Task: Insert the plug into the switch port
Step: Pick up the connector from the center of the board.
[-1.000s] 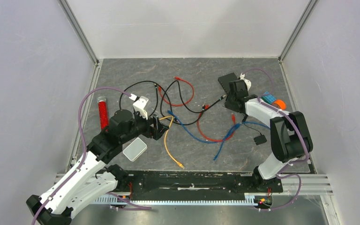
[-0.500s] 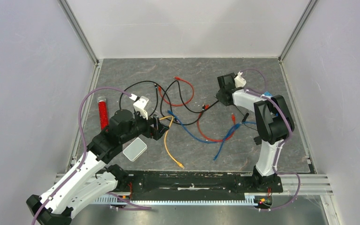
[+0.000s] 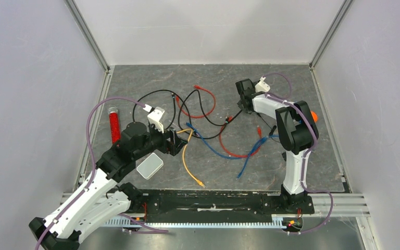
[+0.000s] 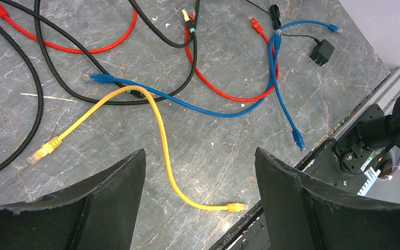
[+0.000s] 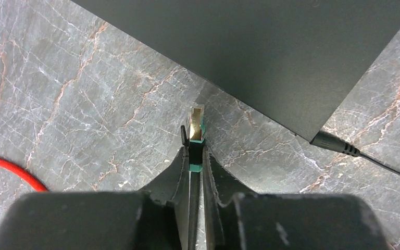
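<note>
In the right wrist view my right gripper (image 5: pixel 192 151) is shut on the plug (image 5: pixel 197 121), a gold-tipped connector with teal bands on a black cable. The plug's tip sticks out past the fingertips. It points at the lower edge of the switch (image 5: pixel 260 47), a dark flat box, and a small gap remains between them. No port shows on that face. In the top view the right gripper (image 3: pixel 245 101) is a little right of the mat's middle, and its wrist covers most of the switch. My left gripper (image 3: pixel 179 141) hangs open over a yellow cable (image 4: pixel 161 135) with nothing between its fingers (image 4: pixel 109 198).
A black power lead (image 5: pixel 338 147) enters the switch's right corner. Red (image 3: pixel 203 101), blue (image 3: pixel 239 156), black and yellow (image 3: pixel 187 161) cables lie tangled mid-mat. A red tube (image 3: pixel 114 125) and a white box (image 3: pixel 150 165) sit left. A small black adapter (image 4: pixel 322 52) lies on the right of the mat.
My right arm has swung left and farther back, over the switch, and its jaws have closed on the black cable's plug. The left arm has not moved.
</note>
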Robot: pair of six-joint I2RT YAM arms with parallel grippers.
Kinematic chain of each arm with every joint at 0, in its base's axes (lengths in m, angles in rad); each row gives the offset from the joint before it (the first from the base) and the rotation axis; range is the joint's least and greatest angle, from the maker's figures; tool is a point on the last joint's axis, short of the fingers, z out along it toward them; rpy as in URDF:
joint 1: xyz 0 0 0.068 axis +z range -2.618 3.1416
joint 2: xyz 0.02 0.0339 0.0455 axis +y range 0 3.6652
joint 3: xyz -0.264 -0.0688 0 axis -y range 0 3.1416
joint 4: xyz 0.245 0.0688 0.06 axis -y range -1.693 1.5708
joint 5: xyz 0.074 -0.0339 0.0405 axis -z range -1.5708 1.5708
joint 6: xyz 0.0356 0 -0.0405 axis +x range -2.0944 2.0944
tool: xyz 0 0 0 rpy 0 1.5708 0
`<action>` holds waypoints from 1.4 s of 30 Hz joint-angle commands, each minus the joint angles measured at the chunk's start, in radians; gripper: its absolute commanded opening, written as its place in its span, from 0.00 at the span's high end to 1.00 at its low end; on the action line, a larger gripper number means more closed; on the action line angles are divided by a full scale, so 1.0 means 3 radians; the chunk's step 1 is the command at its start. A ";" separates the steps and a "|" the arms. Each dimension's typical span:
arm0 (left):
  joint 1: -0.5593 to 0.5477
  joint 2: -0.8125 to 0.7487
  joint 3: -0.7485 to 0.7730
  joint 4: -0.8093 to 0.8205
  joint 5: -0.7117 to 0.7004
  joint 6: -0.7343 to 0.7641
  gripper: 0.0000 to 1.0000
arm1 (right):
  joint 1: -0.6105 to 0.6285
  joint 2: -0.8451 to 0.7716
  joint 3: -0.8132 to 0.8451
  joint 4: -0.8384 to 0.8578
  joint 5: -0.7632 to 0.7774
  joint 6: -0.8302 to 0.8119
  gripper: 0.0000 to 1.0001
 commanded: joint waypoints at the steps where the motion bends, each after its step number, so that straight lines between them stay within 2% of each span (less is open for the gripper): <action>1: 0.0010 0.0009 0.0058 0.0098 0.0020 0.0092 0.18 | 0.0017 -0.0011 0.0001 -0.0119 0.0100 -0.0048 0.97; 2: 0.0012 0.0032 0.0097 0.0092 0.0009 0.0066 0.18 | 0.0017 -0.0084 -0.0059 -0.0009 0.0106 -0.0064 1.00; 7: 0.0012 0.0331 0.0417 0.0007 0.0007 -0.0050 0.19 | 0.0018 -0.0457 -0.0358 0.0792 0.0011 -0.0341 1.00; 12: 0.0014 0.0711 0.0783 -0.0119 -0.0030 -0.0204 0.22 | 0.0017 -0.0745 -0.0382 0.1261 -0.0042 -0.0565 1.00; 19: 0.0018 0.1228 0.1239 -0.0043 0.0116 -0.0201 0.22 | 0.0017 -0.1298 -0.0859 0.1983 -0.0244 -0.0868 1.00; 22: 0.0018 0.1515 0.1488 0.0138 0.0229 -0.0195 0.22 | 0.0018 -0.1520 -0.1125 0.2287 -0.0455 -0.0923 1.00; 26: 0.0018 0.2106 0.1842 0.0364 0.0622 -0.0162 0.26 | 0.0017 -0.1704 -0.1347 0.2544 -0.0726 -0.0951 1.00; 32: 0.0018 0.2775 0.2073 0.0901 0.0826 0.0050 0.26 | 0.0017 -0.1945 -0.1626 0.3013 -0.1105 -0.1014 1.00; 37: 0.0017 0.3102 0.2148 0.1337 0.0959 0.0148 0.27 | 0.0018 -0.2203 -0.1931 0.3284 -0.1375 -0.1112 1.00; 42: 0.0018 0.3395 0.2234 0.1726 0.1292 0.0024 0.29 | 0.0020 -0.2436 -0.2200 0.3415 -0.1475 -0.1061 1.00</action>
